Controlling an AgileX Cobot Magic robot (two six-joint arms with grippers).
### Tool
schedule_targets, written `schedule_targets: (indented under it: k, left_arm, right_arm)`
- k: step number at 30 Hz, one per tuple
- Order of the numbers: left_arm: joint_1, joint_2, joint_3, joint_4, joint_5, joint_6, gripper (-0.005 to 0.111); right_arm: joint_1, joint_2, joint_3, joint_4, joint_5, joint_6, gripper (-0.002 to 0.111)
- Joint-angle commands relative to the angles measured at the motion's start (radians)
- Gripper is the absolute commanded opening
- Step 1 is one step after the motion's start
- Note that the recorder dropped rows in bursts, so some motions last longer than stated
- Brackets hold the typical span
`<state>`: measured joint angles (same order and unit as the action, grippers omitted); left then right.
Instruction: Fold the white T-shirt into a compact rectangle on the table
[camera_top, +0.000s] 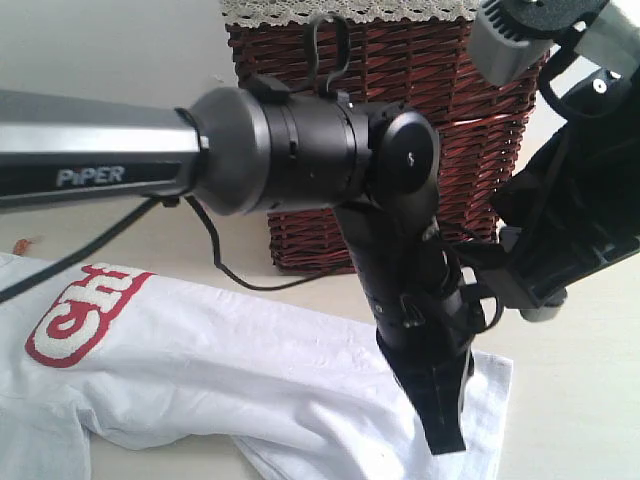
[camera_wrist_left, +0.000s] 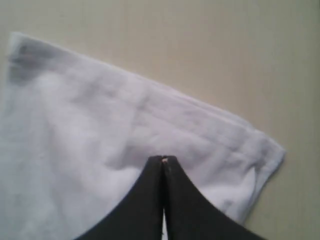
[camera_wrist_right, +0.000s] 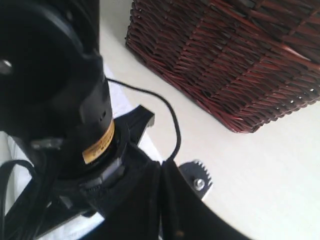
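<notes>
The white cotton short-sleeved T-shirt (camera_top: 250, 370) with red-outlined letters lies wrinkled and loosely spread on the pale cream bench (camera_top: 580, 400), in front of the brown wicker basket (camera_top: 400, 150). No compact rectangle shows, so I judge nearly all the folding is left. The left end effector (camera_wrist_left: 163, 159) points down over a shirt corner, clenched (no cloth visibly pinched). The right end effector (camera_wrist_right: 161, 167), also clenched and empty, hangs close beside the left arm.

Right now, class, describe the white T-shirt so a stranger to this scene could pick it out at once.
Start at the wide pale cream table, where a dark reddish-brown woven wicker basket stands. On the near side of the basket, a white cotton T-shirt lies spread out. Unlike the basket's lace-trimmed lining, it bears fuzzy white letters outlined in red.
</notes>
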<state>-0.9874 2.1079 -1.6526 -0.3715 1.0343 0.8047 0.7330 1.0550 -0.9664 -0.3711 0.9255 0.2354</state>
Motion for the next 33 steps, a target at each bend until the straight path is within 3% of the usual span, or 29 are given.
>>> schedule_targets:
  k: [1, 6, 14, 19, 25, 28, 33]
  left_arm:
    - [0.061, -0.022, 0.018, 0.140, -0.006, -0.110, 0.000]
    - [0.205, -0.045, 0.124, 0.078, -0.017, -0.107, 0.000]
    - [0.545, -0.172, 0.274, -0.045, -0.099, -0.200, 0.000]
    - [0.671, -0.238, 0.345, 0.160, -0.224, -0.484, 0.000]
    - [0.735, -0.246, 0.455, 0.517, -0.316, -0.874, 0.000]
    - [0.799, -0.246, 0.499, 0.511, -0.368, -0.943, 0.000]
    - [0.927, -0.216, 0.527, 0.476, -0.410, -0.935, 0.000]
  right_arm:
    - [-0.001, -0.008, 0.005, 0.001, 0.003, -0.006, 0.000]
    - [-0.001, 0.012, 0.058, -0.055, -0.059, -0.003, 0.000]
    - [-0.001, 0.217, 0.086, -0.037, -0.128, 0.000, 0.000]
    - [-0.010, 0.405, 0.077, 0.076, -0.190, -0.105, 0.000]
    - [-0.177, 0.611, 0.001, 0.496, -0.196, -0.438, 0.000]
    - [-0.225, 0.680, -0.026, 0.526, -0.198, -0.471, 0.000]
    - [-0.239, 0.762, -0.029, 0.425, -0.238, -0.406, 0.000]
